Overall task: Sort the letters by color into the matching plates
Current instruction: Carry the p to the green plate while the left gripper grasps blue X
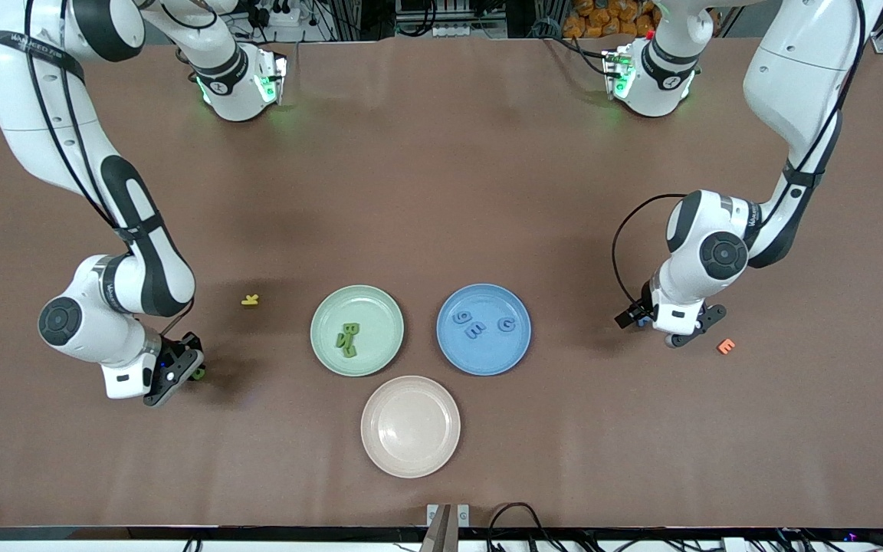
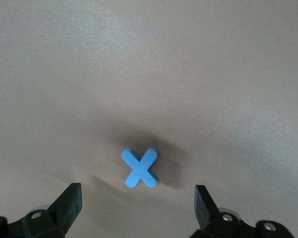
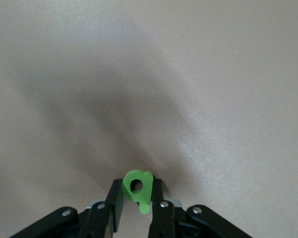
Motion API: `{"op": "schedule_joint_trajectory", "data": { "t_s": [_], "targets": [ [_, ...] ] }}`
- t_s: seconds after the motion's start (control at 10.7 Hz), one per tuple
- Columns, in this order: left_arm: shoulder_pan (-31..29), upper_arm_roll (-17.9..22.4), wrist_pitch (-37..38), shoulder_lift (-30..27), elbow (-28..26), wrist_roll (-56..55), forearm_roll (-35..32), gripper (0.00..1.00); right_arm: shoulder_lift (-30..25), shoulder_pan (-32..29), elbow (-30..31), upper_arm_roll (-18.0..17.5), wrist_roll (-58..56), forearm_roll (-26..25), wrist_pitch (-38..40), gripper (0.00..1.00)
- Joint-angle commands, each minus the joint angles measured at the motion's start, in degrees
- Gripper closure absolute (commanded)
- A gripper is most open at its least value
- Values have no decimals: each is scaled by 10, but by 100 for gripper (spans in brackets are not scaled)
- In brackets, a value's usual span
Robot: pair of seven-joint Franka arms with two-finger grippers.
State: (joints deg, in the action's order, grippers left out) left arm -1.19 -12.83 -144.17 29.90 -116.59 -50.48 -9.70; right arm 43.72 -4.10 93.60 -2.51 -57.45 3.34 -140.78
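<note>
Right gripper [image 3: 137,206] pinching a green letter [image 3: 138,191].
I see left gripper [image 2: 138,203] spread over blue X [image 2: 140,168]; blue plate [image 1: 457,353] letters read 9, E, C.

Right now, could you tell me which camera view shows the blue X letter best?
The left wrist view: the blue X lies in plain sight on the table between the open left gripper fingers. In the front view that gripper hides it; the right wrist view misses it.

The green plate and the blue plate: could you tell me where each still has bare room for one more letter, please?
Green plate: letters clustered toward the right arm's end; the remainder is bare. Blue plate: letters lie across the middle; the near and far edges are bare.
</note>
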Motion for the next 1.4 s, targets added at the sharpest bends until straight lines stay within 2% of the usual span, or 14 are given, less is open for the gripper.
{"op": "schedule_joint_trajectory", "data": {
  "t_s": [0.0,0.47,0.75,0.93,1.02,1.12,1.21,1.3],
  "targets": [
    [-9,-4,-24,4,-7,5,-12,0,-4,8,-4,2,49,5,10,85],
    [-18,-3,-35,27,16,5,-24,0,-48,43,-3,2,230,4,87,86],
    [-15,-4,-35,42,31,2,-24,0,-77,82,-3,1,404,0,154,86],
    [-15,-3,-35,42,31,2,-24,0,-85,116,-3,1,506,0,168,86],
    [-15,-3,-33,42,31,2,-24,33,-86,131,-4,1,552,0,168,86],
    [-17,-3,-31,40,30,2,-26,76,-86,145,-5,-1,594,5,167,86],
    [-15,-4,-23,39,30,2,-27,84,-85,160,-7,-3,633,6,166,86],
    [-15,-4,-14,35,30,1,-27,96,-85,178,-10,-3,675,6,166,86]
  ]
}}
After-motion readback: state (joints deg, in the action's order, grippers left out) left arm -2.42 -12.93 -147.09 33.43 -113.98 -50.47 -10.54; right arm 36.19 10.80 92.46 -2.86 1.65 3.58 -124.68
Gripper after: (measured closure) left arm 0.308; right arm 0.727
